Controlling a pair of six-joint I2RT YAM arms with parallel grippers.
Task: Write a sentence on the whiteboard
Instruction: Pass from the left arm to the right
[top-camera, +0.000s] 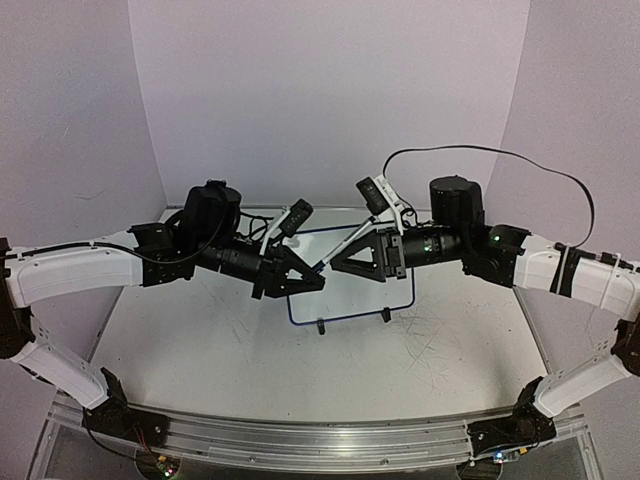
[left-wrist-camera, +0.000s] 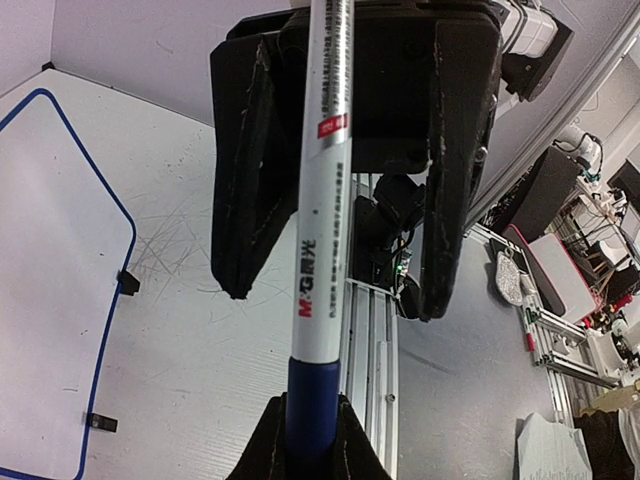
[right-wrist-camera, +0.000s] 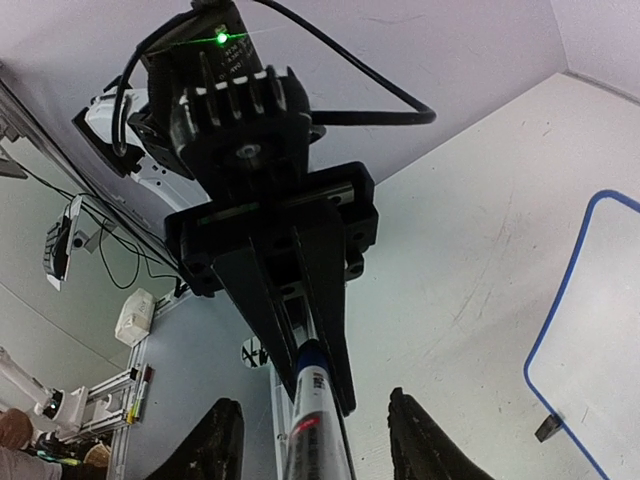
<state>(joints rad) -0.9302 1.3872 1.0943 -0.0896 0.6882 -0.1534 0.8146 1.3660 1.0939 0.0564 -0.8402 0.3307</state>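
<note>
Over the whiteboard (top-camera: 380, 300), which sits on the counter (top-camera: 230, 350) with no words showing yet, both arms meet at one pen (left-wrist-camera: 322, 200). The left pincer (left-wrist-camera: 310, 445) is clamped on its blue end. The right pincer (right-wrist-camera: 315, 440) stands apart around the white part, not gripping. The blue end may be the cap; it is hard to tell. The right one should close square on the white part, then pull straight.

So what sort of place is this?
Probably a robotics lab: a left arm and a right arm bolted at a table, a small whiteboard on it, aluminium frames beyond.
</note>
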